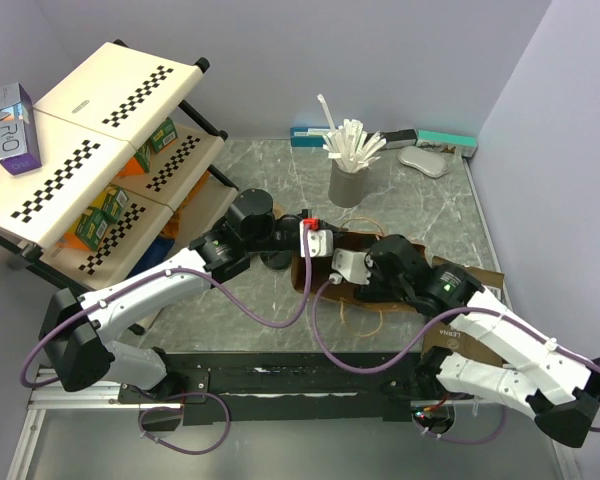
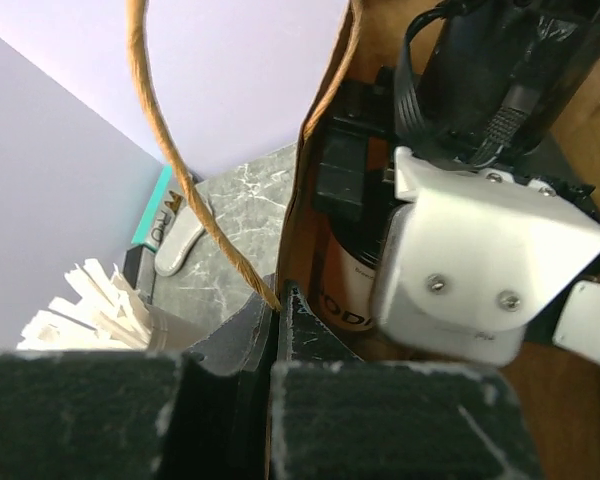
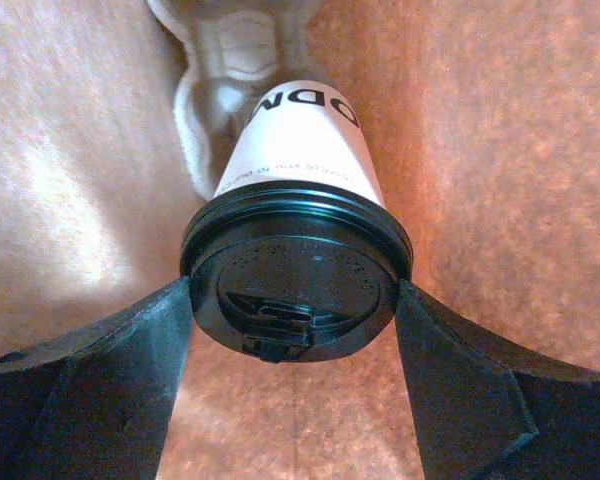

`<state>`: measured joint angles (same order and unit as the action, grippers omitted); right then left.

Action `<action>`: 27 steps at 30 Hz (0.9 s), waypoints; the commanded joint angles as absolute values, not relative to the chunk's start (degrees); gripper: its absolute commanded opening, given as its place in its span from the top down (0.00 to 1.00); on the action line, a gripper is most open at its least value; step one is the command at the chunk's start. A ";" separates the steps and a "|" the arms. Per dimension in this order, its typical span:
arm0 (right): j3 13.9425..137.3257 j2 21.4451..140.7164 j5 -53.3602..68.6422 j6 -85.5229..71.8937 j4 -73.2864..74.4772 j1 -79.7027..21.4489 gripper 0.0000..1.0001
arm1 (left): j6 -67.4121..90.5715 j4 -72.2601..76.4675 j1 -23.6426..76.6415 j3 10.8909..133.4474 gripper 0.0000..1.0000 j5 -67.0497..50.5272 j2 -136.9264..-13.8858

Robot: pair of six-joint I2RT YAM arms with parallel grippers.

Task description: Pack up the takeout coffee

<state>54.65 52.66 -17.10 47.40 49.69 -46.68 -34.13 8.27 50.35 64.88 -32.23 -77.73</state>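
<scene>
The takeout coffee [image 3: 298,148] is a white paper cup with a black lid [image 3: 292,275], and it lies inside a brown paper bag [image 3: 500,150]. My right gripper [image 3: 295,300] reaches into the bag, with a finger pressed against each side of the lid. From the left wrist view the cup [image 2: 342,290] shows inside the bag's mouth, under the right gripper's white body [image 2: 480,265]. My left gripper [image 2: 277,300] is shut on the bag's rim [image 2: 302,180], beside its twisted paper handle [image 2: 170,150]. Seen from above, both grippers meet at the bag [image 1: 475,272] mid-table, and the cup is hidden.
A dark grey cup of white sticks [image 1: 350,182] stands behind the bag. Flat boxes [image 1: 445,141] and a grey oblong object [image 1: 423,160] lie at the back edge. A shelf rack [image 1: 100,150] with checkered panels and small cartons fills the left side.
</scene>
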 commanded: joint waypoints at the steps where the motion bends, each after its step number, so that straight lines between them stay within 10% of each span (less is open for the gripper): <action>1: 52.91 52.64 -18.80 50.01 44.47 -46.76 1.00 | -36.57 9.84 49.92 65.39 0.99 -34.89 -74.89; 27: 43.68 47.72 -13.98 44.56 39.01 -46.23 1.00 | -31.90 24.35 52.91 55.55 0.99 -32.61 -69.52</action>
